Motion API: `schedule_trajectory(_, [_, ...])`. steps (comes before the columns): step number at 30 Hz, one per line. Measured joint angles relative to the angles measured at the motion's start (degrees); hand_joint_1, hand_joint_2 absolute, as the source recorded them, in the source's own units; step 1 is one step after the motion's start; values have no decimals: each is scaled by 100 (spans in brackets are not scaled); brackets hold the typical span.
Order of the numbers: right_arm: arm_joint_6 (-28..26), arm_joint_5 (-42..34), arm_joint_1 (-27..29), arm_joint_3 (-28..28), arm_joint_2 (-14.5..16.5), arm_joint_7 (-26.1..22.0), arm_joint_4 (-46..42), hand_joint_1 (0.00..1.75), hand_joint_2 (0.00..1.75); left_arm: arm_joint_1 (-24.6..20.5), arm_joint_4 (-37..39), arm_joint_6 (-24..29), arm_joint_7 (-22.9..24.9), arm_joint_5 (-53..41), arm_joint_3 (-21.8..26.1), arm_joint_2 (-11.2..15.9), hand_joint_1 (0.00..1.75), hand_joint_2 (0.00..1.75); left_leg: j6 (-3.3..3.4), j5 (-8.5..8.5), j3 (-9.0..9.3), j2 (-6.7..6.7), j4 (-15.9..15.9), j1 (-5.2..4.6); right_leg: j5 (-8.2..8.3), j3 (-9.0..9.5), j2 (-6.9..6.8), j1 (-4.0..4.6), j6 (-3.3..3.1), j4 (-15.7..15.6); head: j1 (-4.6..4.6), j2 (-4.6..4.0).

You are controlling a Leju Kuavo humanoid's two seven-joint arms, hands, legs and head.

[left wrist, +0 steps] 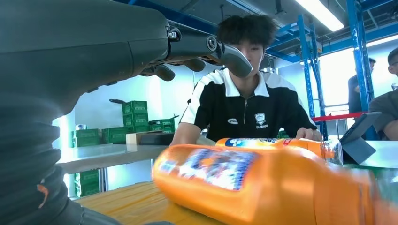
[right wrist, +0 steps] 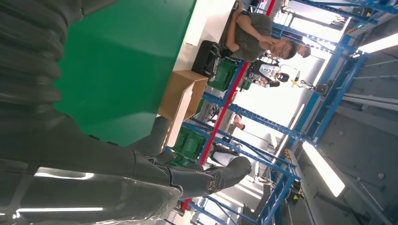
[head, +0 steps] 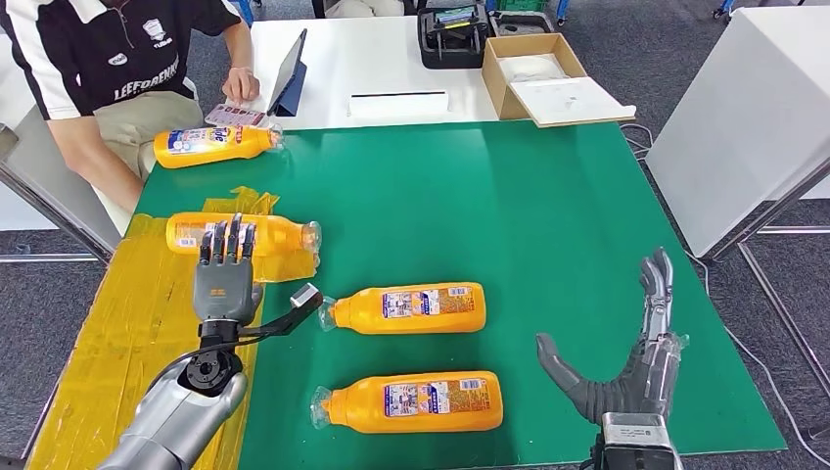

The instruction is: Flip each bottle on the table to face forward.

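Note:
Four orange bottles lie on their sides on the green mat. The far-left bottle shows a blue label. The second bottle lies partly under my left hand, whose fingers stretch flat over its label with the thumb spread to the right, gripping nothing. In the left wrist view that bottle is close and blurred below the hand. Two more bottles lie nearer me, caps to the left, fine-print labels up. My right hand stands open at the mat's near right, away from all bottles.
A person sits at the far left with a hand on a pink item. On the white table behind stand a tablet, a black case and a cardboard box. Yellow tape covers the left edge.

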Motion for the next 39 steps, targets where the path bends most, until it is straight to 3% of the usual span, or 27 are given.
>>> schedule_trajectory(6, [1,80,-1,4,-2,40,7,0,175,0,23,-1,-108,0,68,-35,0,175,0,0,0,0,0,0,0,0,0,0,0,0,0,0])
schedule_trajectory(9, [-88,479,-15,13,-2,197,13,0,175,9,20,-5,-470,16,234,-141,0,175,0,0,-1,-1,0,0,0,1,0,0,0,0,-1,0])
schedule_trajectory(11, [-247,1155,-53,25,-3,463,22,0,175,44,-22,-37,-995,166,471,-301,0,175,0,0,-1,-1,0,-1,0,1,0,-1,0,0,-1,0])
schedule_trajectory(14, [-320,2740,-238,119,-29,1221,116,0,175,186,-298,-189,-1985,881,884,-678,0,175,1,0,-3,0,0,-2,0,2,0,-2,1,0,-1,0])
schedule_trajectory(16, [-110,3669,-477,231,-86,1822,307,0,175,330,-629,-364,-2546,1599,1033,-941,0,175,1,0,-4,2,0,-5,1,3,1,-5,2,0,-1,0])
schedule_trajectory(19, [379,4236,-982,396,-217,2446,774,0,175,575,-1209,-768,-3183,2839,1054,-1257,0,175,7,4,-4,2,2,-8,6,3,0,-13,8,0,-1,0])
schedule_trajectory(22, [740,4290,-1526,541,-390,2661,1303,0,175,775,-1695,-1112,-3569,3834,973,-1474,0,175,15,9,-5,1,3,-9,9,3,-1,-15,13,0,-1,0])
schedule_trajectory(26, [903,4244,-2029,684,-576,2708,1831,0,175,908,-2094,-1235,-3705,4232,881,-1616,0,175,18,12,-6,-3,3,-8,10,3,-3,-15,14,0,-1,0])
schedule_trajectory(33, [1003,4150,-2418,863,-769,2829,2276,0,175,1004,-2388,-1290,-3880,4741,860,-1658,0,175,18,12,-6,-2,2,-5,10,1,-1,-12,13,1,-3,0])
schedule_trajectory(39, [1393,3297,-2802,961,-925,2729,2926,0,175,1034,-2387,-1335,-4088,5190,813,-1656,0,175,17,12,-7,-5,2,-6,10,2,-4,-12,13,1,-1,0])
